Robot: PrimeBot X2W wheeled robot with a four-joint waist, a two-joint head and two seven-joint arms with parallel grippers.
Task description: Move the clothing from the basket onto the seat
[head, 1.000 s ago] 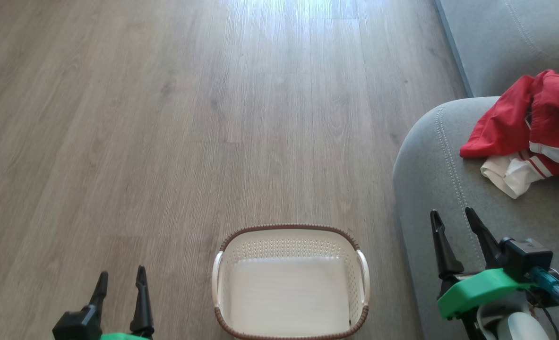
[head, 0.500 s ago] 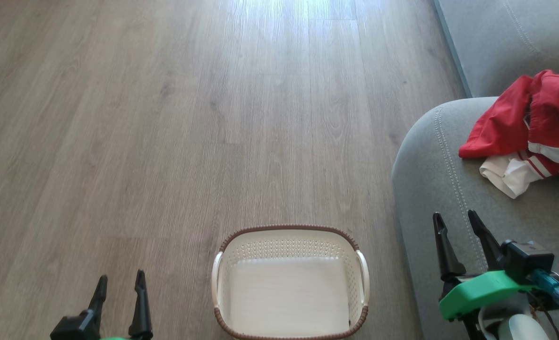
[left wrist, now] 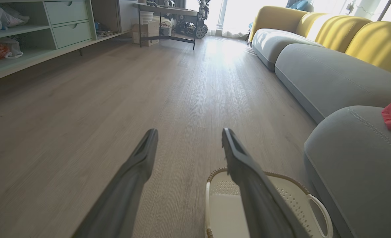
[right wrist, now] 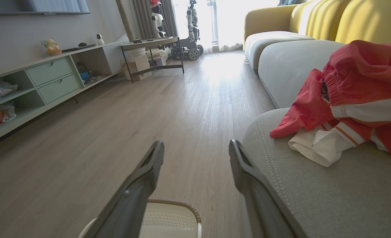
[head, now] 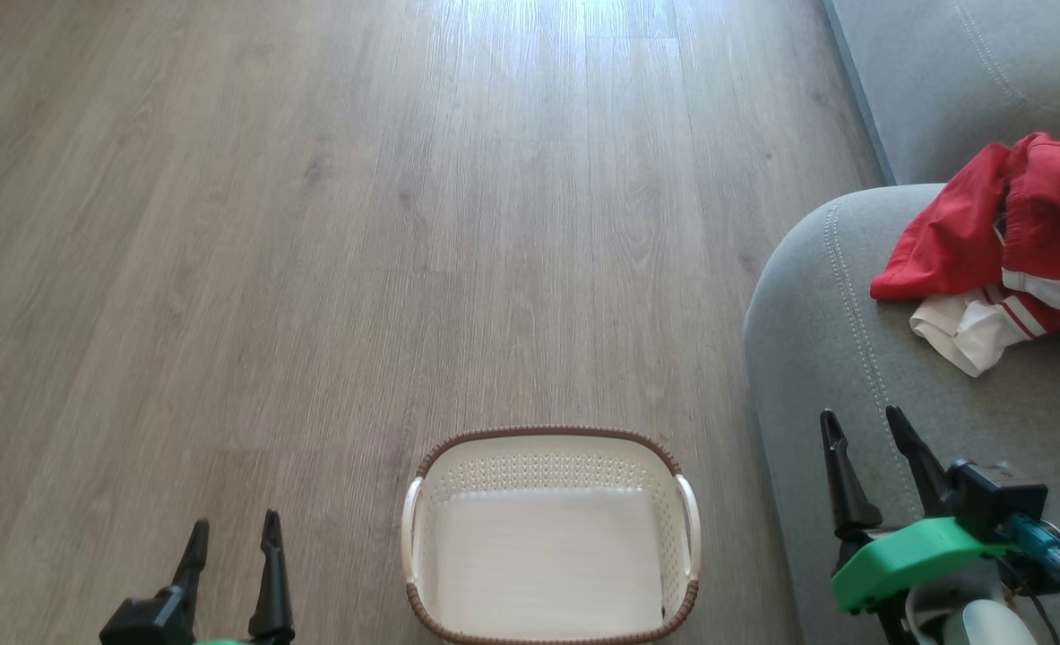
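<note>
Pincers both stand with jaws apart and empty: right gripper (head: 859, 416) by the grey seat's (head: 816, 340) edge, left gripper (head: 236, 522) over the floor (head: 314, 224). Red jersey clothing (head: 1004, 233) lies on that seat, ahead and right of the nearer right gripper; the basket (head: 547, 432) between them looks empty.

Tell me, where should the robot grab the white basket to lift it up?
The basket stands upright and empty on the floor, with a looped left handle and right handle sticking out at its sides. Those are probably the best parts to grip: coming down from above, the open left gripper could pinch one and the open right gripper the other.
</note>
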